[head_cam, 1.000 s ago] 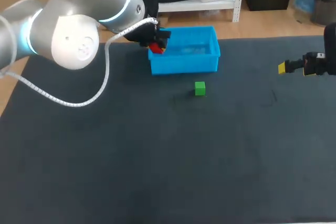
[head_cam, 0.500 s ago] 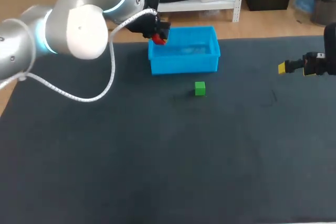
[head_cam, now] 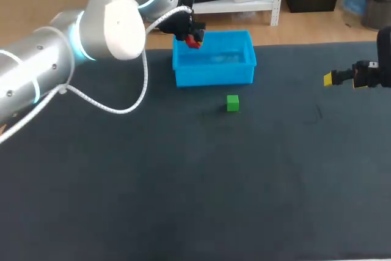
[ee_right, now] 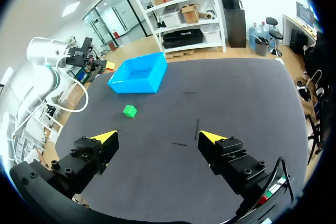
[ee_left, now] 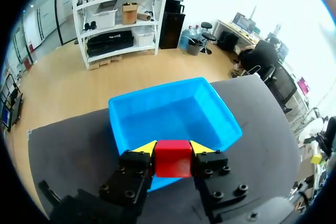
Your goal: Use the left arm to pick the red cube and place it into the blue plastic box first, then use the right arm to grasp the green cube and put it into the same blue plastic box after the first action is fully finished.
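My left gripper [head_cam: 193, 38] is shut on the red cube [head_cam: 193, 42] and holds it in the air at the left end of the blue plastic box [head_cam: 214, 58]. In the left wrist view the red cube [ee_left: 172, 158] sits clamped between the yellow tips of my left gripper [ee_left: 173, 149], with the box [ee_left: 170, 116] open and bare just ahead. The green cube [head_cam: 232, 102] rests on the dark mat in front of the box. My right gripper [head_cam: 333, 78] hovers at the table's right edge, open; in its own view my right gripper [ee_right: 157, 138] has nothing between its fingers, and the green cube [ee_right: 129, 111] lies far ahead.
The dark mat [head_cam: 195, 181] covers the table. My left arm [head_cam: 73, 41] and its white cable [head_cam: 116, 105] span the rear left corner.
My left gripper has carried the red cube down and to the right, from the box's front-left corner to above its left end. The right arm and green cube have stayed put.
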Motion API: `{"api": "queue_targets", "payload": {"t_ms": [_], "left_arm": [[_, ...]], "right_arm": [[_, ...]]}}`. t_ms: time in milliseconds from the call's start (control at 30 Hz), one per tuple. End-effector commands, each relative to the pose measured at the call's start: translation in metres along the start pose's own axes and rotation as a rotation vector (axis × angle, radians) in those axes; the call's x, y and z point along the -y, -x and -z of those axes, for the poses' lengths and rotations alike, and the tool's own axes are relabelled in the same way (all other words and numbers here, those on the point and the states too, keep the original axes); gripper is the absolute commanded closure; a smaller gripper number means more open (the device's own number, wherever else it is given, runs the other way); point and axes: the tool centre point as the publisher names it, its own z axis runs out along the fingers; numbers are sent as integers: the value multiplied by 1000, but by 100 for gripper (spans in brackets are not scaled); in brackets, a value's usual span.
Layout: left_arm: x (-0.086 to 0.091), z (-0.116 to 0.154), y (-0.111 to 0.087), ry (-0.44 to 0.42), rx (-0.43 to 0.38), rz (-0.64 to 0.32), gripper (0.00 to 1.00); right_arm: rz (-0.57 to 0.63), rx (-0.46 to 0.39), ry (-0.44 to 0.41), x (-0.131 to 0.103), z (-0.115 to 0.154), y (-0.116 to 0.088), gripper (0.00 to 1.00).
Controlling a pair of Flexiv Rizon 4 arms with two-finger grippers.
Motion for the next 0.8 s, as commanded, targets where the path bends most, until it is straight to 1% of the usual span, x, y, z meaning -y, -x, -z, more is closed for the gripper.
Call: {"api": "queue_targets", "payload": {"t_ms": [33, 500, 633, 800], "left_arm": [[-2, -26, 17, -7, -53, 1, 100], [-6, -55, 5, -1, -158, 60, 100], [-6, -58, 3, -1, -167, 67, 100], [-7, -60, -1, 10, -198, 77, 100]], "right_arm": [[1, -1, 1, 0, 0, 0, 0], [1, -1, 1, 0, 0, 0, 0], [1, -1, 1, 0, 0, 0, 0], [1, -1, 1, 0, 0, 0, 0]]}}
